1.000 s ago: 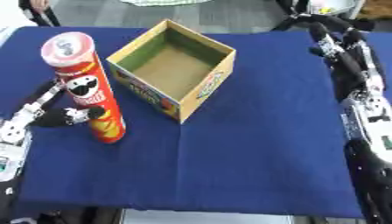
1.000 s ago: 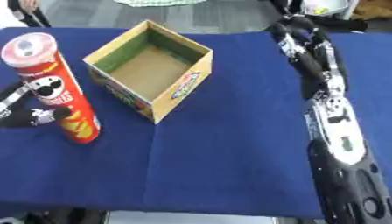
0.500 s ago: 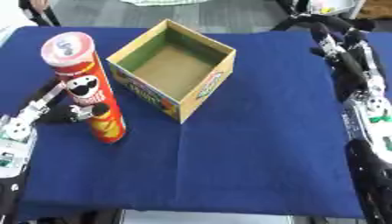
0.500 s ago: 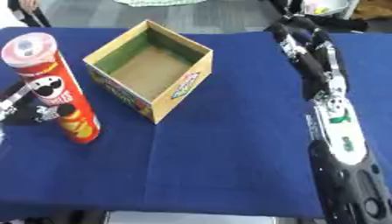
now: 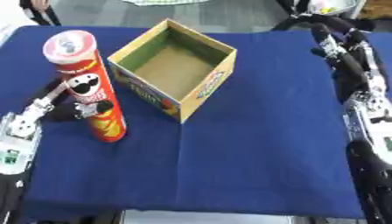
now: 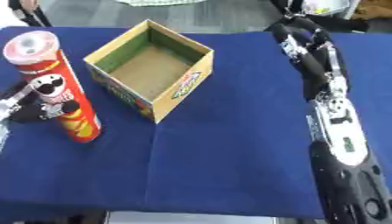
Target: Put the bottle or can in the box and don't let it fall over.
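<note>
- Red chip can (image 5: 86,86) stands upright nr the table's (image 5: 253,153) left edge, on blue cloth, outside the box.
- Left hand (image 5: 67,109) is at the can's lower half, fingers held open.
- Open cardboard box (image 5: 174,68) sits just right of the can, toward the far edge, nothing inside.
- Right hand (image 6: 297,36) up by far-right corner, fingers relaxed, holding nothing.
</note>
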